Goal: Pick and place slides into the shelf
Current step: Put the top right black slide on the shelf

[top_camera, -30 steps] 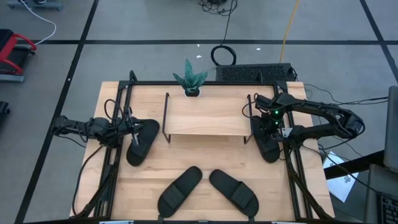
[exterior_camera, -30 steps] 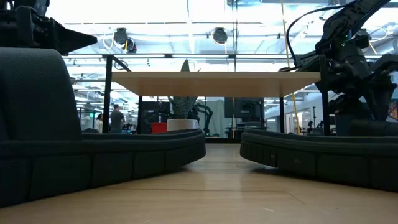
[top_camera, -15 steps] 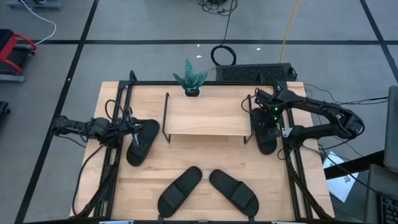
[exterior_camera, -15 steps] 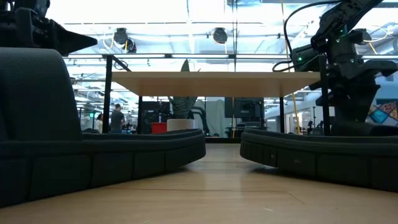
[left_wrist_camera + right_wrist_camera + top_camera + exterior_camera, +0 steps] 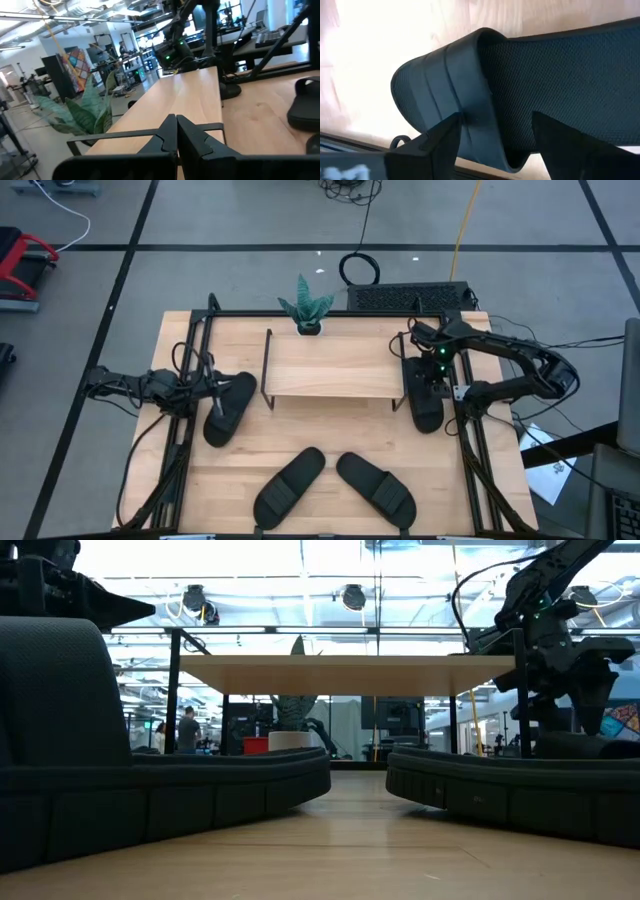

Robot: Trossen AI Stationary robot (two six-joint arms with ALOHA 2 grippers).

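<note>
Right hand (image 5: 428, 385) spread astride the right slide's (image 5: 424, 402) strap beside the shelf (image 5: 330, 365), poised to pinch it.

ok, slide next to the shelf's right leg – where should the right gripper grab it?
Grip the wide strap of that slide, coming down from above. The strap arches clear of the flat sole, giving one finger room beneath it and one outside; the sole itself lies flat on the table, leaving no edge to pinch. The right gripper is open and straddles the strap edge, beside the shelf.
</note>
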